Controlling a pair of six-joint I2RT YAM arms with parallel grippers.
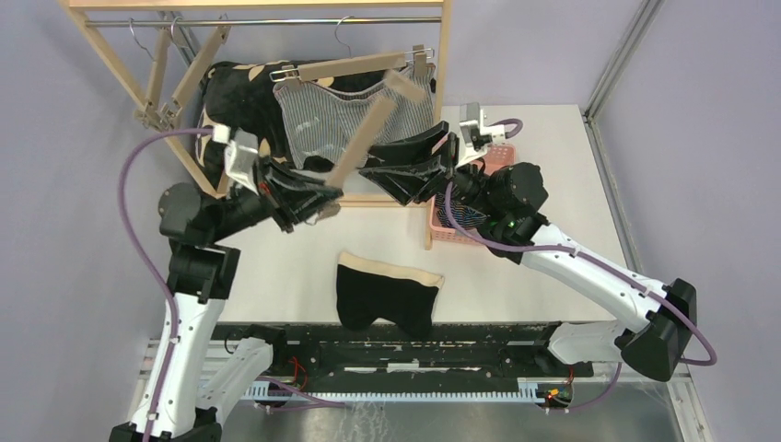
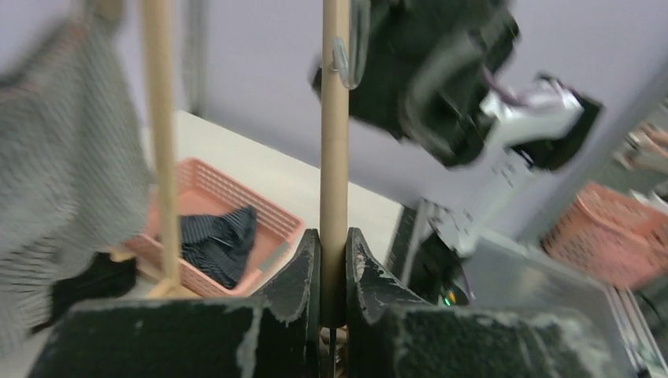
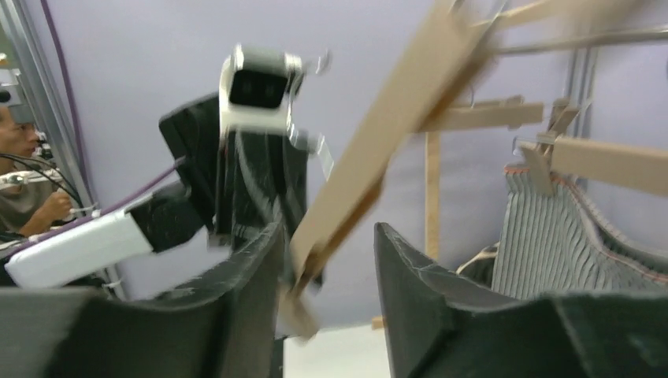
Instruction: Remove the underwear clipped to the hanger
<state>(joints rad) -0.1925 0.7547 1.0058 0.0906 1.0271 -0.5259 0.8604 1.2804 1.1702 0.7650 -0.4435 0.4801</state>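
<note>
The grey-white pinstriped boxers point(image 1: 322, 124) hang clipped to a wooden hanger point(image 1: 341, 66) on the rack; they also show in the right wrist view point(image 3: 551, 244) and the left wrist view point(image 2: 63, 157). The plain black boxers point(image 1: 387, 293) lie flat on the table. The navy striped boxers point(image 2: 217, 240) lie in a pink basket point(image 2: 276, 220). My left gripper point(image 1: 322, 198) point(image 2: 334, 236) is shut on the bar of a bare, tilted wooden hanger point(image 1: 368, 129) point(image 2: 335, 142). My right gripper point(image 1: 387, 180) point(image 3: 327, 260) is open, its jaws just right of that hanger.
A wooden rack point(image 1: 442, 55) with a metal rail stands at the back, with more bare hangers point(image 1: 198, 69) on its left. A big black cushion with cream marks point(image 1: 235, 87) hangs behind the pinstriped boxers. The pink basket point(image 1: 497, 157) stands right of the rack.
</note>
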